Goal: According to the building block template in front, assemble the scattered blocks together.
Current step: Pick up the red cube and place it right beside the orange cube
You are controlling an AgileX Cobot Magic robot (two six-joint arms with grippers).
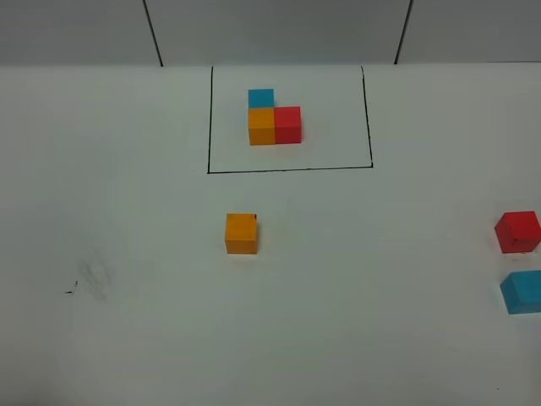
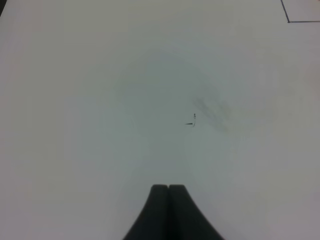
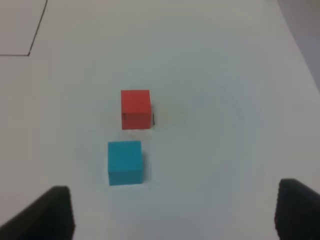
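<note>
on the white table, toward the far side, we're seeing the building block template sitting inside its black outline: sky-blue cube behind orange, red touching orange on the right. the scattered blocks are lying unframed. the orange block is nr the middle, just in front of the outline. the red block & blue block are close together but apart, far out on the right. the right gripper is hovering over those two w/ fingers spread wide, holding nothing. the left gripper is hanging over bare table, fingers pressed together, empty.

risks, as we're judging them: red & blue are sitting so near each other that a wide finger coming down for one could be knocking the other askew. the table edge is showing not far off, so a shove could be sending one over. a skewed grab could be leaving gaps in the l-shape.

containers: none in view. the outline is only a drawn line, enclosing the template alone.
</note>
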